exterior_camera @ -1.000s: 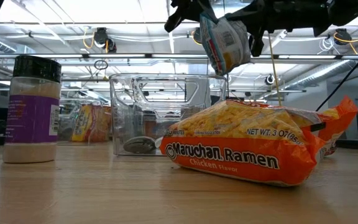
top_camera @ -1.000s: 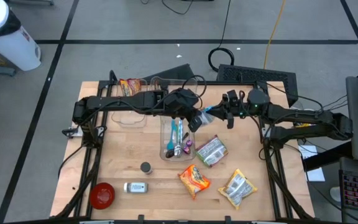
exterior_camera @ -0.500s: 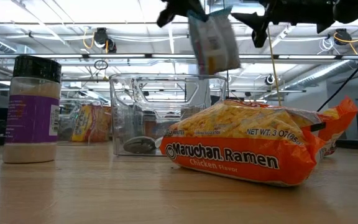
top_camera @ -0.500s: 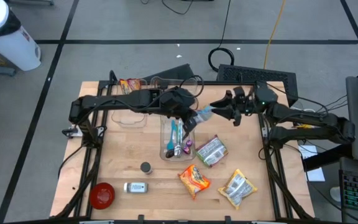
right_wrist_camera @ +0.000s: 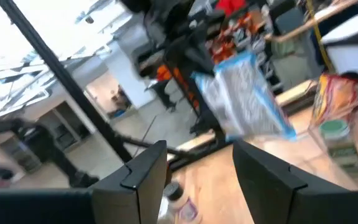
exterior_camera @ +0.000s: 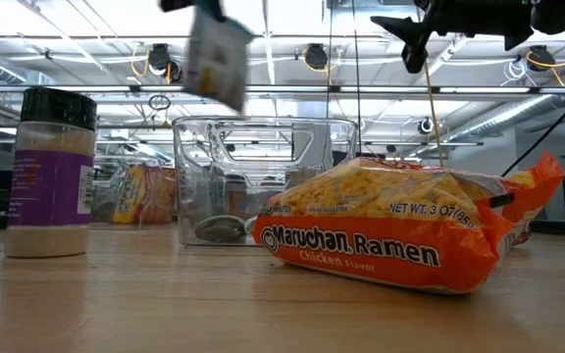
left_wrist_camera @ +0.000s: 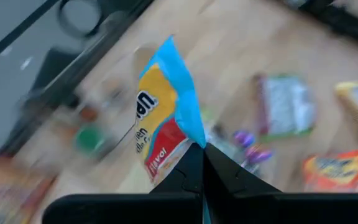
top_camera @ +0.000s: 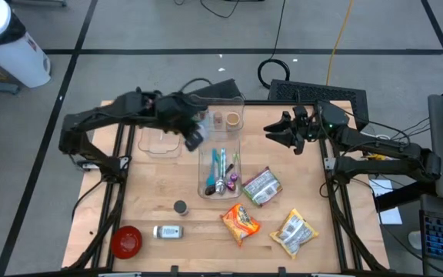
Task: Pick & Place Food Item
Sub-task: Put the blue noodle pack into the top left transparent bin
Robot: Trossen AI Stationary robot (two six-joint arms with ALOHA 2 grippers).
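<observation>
Snack packet [left_wrist_camera: 166, 118] — blue-edged with yellow and red print — hangs in the air from the left tool [top_camera: 193, 137], whose fingers are clenched on its upper edge. In the high view it sits above the far left part of the wooden surface [top_camera: 152, 208], just beside the clear bin [top_camera: 220, 150] and over a second clear container [top_camera: 160, 141] at the far edge. From the low view the packet [exterior_camera: 214, 54] shows high up, above and left of the bin [exterior_camera: 263, 176].

Inside the bin lie slim blue and green items and small purple-wrapped pieces. Nearer the front edge, a green-and-white pouch [top_camera: 261, 186], an orange ramen pack [top_camera: 241, 221] and a yellow-white pack [top_camera: 294, 232] lie apart from one another on the right half; the ramen pack [exterior_camera: 400, 235] fills much of the low view and hides part of the bin. On the left half stand a small dark-capped jar [top_camera: 180, 207], a spice bottle [top_camera: 168, 231] on its side and a red bowl [top_camera: 126, 241].

The right tool [top_camera: 275, 131] hovers beyond the bin's right side — fingers parted, holding nothing.
</observation>
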